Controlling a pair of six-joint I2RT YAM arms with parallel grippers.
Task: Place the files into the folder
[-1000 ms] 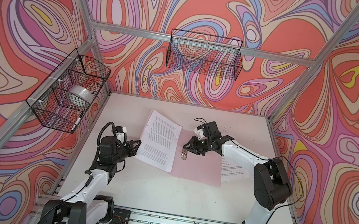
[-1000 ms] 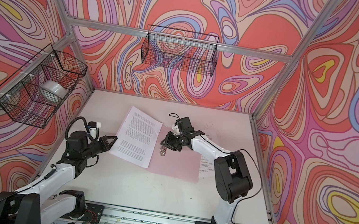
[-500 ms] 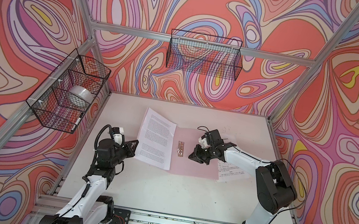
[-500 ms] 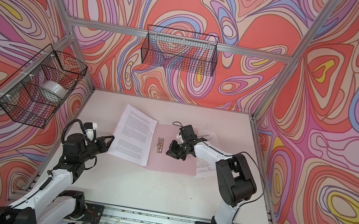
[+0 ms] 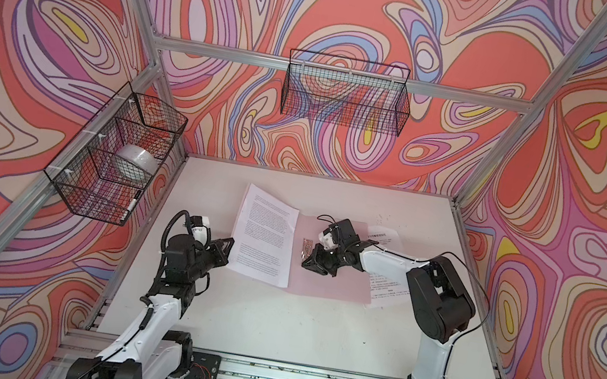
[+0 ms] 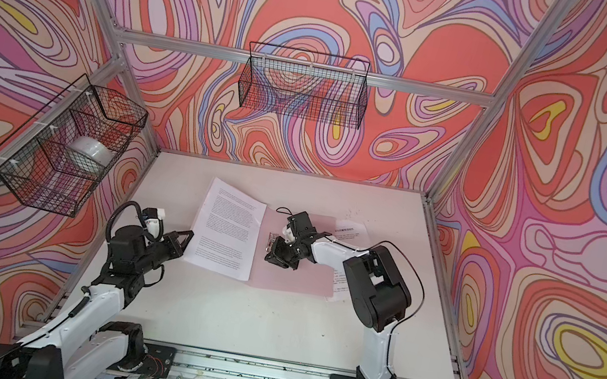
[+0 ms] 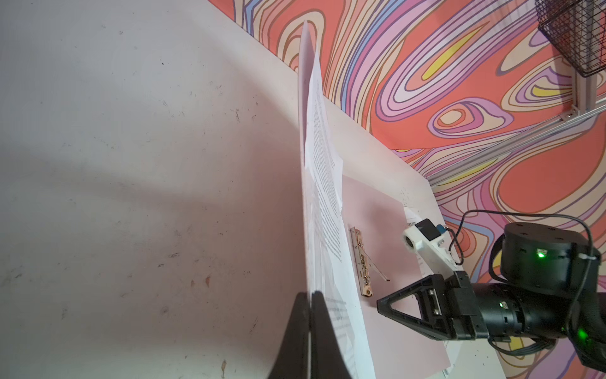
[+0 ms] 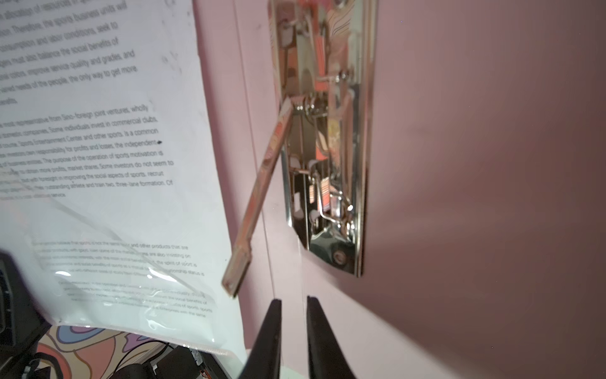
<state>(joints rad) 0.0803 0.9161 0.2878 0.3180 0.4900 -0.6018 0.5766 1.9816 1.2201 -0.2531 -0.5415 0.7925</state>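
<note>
The folder (image 5: 331,284) lay open on the tabletop (image 5: 291,323), its right part flat and its left cover lifted with the files, pink inside facing up. The files (image 5: 264,234) sat left of the folder's spine. Their right edge was down along the spine and their left edge was lifted off the surface. The left hand (image 5: 227,247), at the folder's left side, pinched that lifted edge with its fingers pressed together. In the left wrist view the sheets (image 7: 323,183) rose straight out of the pinch.

The metal clip (image 5: 306,246) was fixed to the folder just right of the spine, and its lever (image 8: 259,197) was swung up off the plate. The right hand (image 5: 307,263) hung over the folder just beside the clip's near end. Its fingers (image 8: 269,328) were a narrow gap apart with nothing between them. A loose sheet (image 5: 384,236) stuck out past the folder's right edge.
</note>
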